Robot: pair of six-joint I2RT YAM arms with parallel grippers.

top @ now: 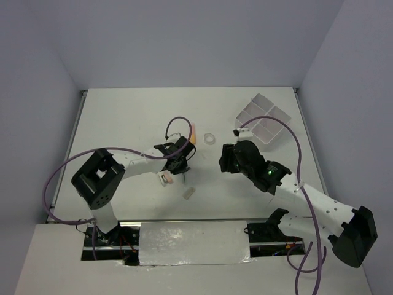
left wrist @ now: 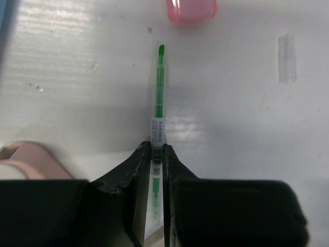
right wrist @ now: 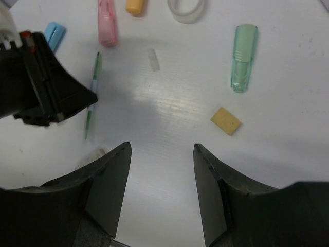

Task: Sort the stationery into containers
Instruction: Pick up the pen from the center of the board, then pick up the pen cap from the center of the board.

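My left gripper [left wrist: 157,146] is shut on the rear part of a thin green pen [left wrist: 160,87], which points away over the table toward a pink piece [left wrist: 190,10]. From above, the left gripper [top: 182,163] sits at mid-table. The right gripper [right wrist: 162,148] stands open over bare table with nothing between its fingers. Ahead of it lie a beige piece [right wrist: 225,121], a clear green piece [right wrist: 243,56], a tape ring [right wrist: 186,7], an orange piece [right wrist: 135,6], a pink piece [right wrist: 106,20] and a blue piece [right wrist: 54,33]. The white four-compartment tray [top: 263,120] sits at the back right.
A small clear piece [left wrist: 287,58] lies right of the pen tip. A pale pink object [left wrist: 25,159] sits beside my left fingers. From above, a tape ring [top: 210,139], an orange piece [top: 193,132] and a white piece [top: 190,193] show. Purple cables loop over both arms.
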